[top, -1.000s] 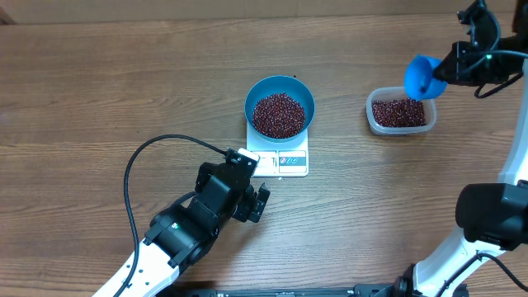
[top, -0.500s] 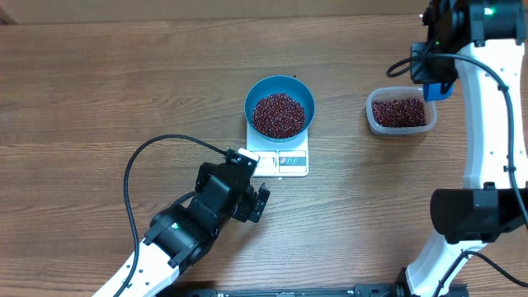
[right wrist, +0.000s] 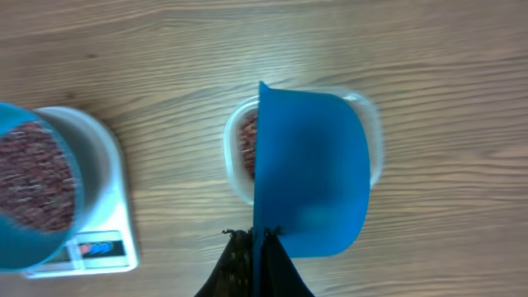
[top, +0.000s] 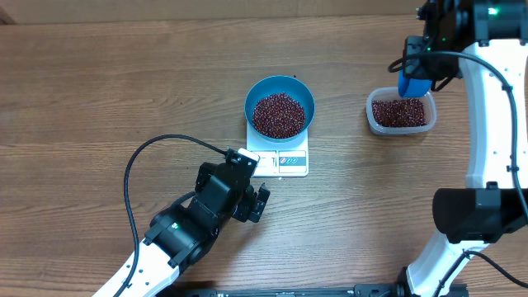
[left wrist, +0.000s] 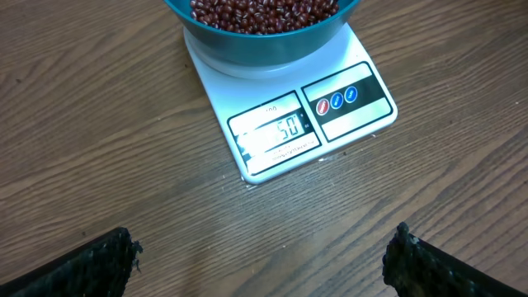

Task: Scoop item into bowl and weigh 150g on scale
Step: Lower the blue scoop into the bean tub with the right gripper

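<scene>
The blue bowl (top: 280, 87) stands on the white scale (top: 285, 162) and holds a heap of red-brown beans (top: 279, 114). In the left wrist view the scale's display (left wrist: 276, 132) shows lit digits under the bowl (left wrist: 272, 41). My left gripper (left wrist: 262, 260) hovers low over bare wood in front of the scale, open and holding nothing. My right gripper (right wrist: 262, 235) is shut on the handle of a blue scoop (right wrist: 309, 165). The scoop (top: 414, 82) hangs above the far edge of a clear tub (top: 371, 115), which holds more beans (top: 398, 111).
The left arm's black cable (top: 140, 165) loops over the table left of the scale. The right arm's white link (top: 487, 124) runs along the right edge past the tub. Bare wood lies between the scale and the tub.
The right arm has moved in a little, keeping the scoop over the tub's far side. The left arm, bowl and scale have not moved.
</scene>
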`<state>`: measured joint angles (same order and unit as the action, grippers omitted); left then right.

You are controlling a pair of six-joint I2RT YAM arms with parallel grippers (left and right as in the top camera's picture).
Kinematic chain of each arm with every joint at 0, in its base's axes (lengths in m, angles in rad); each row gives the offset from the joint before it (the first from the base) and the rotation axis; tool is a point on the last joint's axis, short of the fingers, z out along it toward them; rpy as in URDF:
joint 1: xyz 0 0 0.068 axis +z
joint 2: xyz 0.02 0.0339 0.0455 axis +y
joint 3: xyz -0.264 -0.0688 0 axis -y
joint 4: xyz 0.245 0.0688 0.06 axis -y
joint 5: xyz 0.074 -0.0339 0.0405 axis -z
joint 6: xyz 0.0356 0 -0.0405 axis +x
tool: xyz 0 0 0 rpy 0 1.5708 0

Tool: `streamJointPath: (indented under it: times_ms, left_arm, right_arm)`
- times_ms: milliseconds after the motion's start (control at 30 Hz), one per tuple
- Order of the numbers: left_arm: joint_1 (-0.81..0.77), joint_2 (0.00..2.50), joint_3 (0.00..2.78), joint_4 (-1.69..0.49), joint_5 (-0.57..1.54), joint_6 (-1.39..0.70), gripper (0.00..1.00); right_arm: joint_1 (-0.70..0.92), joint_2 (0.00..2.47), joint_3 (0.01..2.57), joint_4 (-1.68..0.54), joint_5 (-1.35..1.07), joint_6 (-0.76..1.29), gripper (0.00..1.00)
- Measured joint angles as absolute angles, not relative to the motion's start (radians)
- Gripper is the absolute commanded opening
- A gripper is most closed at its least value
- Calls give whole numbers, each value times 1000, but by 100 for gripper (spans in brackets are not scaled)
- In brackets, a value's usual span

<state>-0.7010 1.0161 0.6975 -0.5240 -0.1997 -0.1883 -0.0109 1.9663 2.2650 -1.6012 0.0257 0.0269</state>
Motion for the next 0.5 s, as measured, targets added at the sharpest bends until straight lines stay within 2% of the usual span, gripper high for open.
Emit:
streamJointPath:
  times_ms: [200, 500]
  left_arm:
    - [-701, 1016, 698, -524, -200, -188, 100]
    - [-701, 1016, 698, -524, -200, -188, 100]
  right_arm:
    - [-69, 1966, 2265, -1681, -104, 19, 4]
    - [-70, 1926, 2262, -1694, -254, -42, 4]
